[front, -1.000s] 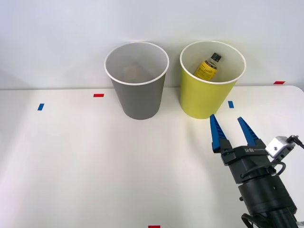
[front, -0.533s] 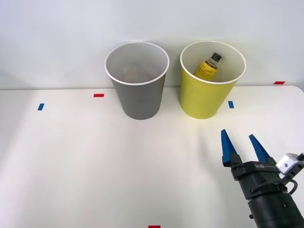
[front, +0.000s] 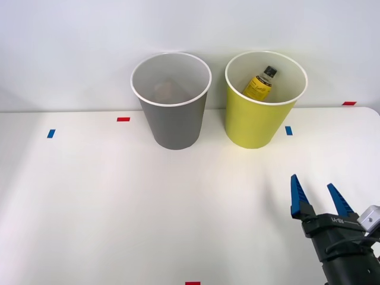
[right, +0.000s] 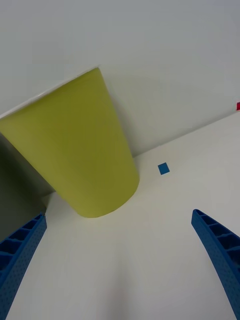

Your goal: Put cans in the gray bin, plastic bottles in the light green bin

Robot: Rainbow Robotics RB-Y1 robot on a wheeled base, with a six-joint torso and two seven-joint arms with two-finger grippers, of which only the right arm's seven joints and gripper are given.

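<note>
The gray bin (front: 173, 122) stands upright at the back of the table, and a faint orange-tan shape (front: 168, 90) rests inside it, too dim to name. To its right stands the light green bin (front: 254, 124) (right: 80, 150), holding a plastic bottle (front: 260, 84) with a black cap and yellow label that leans against the inner wall. My right gripper (front: 313, 184) (right: 119, 220) hovers open and empty over the table's near right part, well in front of the light green bin. Its blue fingers (right: 20, 250) are spread wide.
Small tape marks lie on the white table: blue (front: 50, 133), red (front: 123, 119), blue (front: 288, 130) (right: 163, 168), red (front: 349, 103) and red (front: 192, 283) at the near edge. A plain wall rises right behind the bins.
My right gripper has drawn back toward the near right of the table, away from the light green bin, staying open. The bins and bottle have not moved.
</note>
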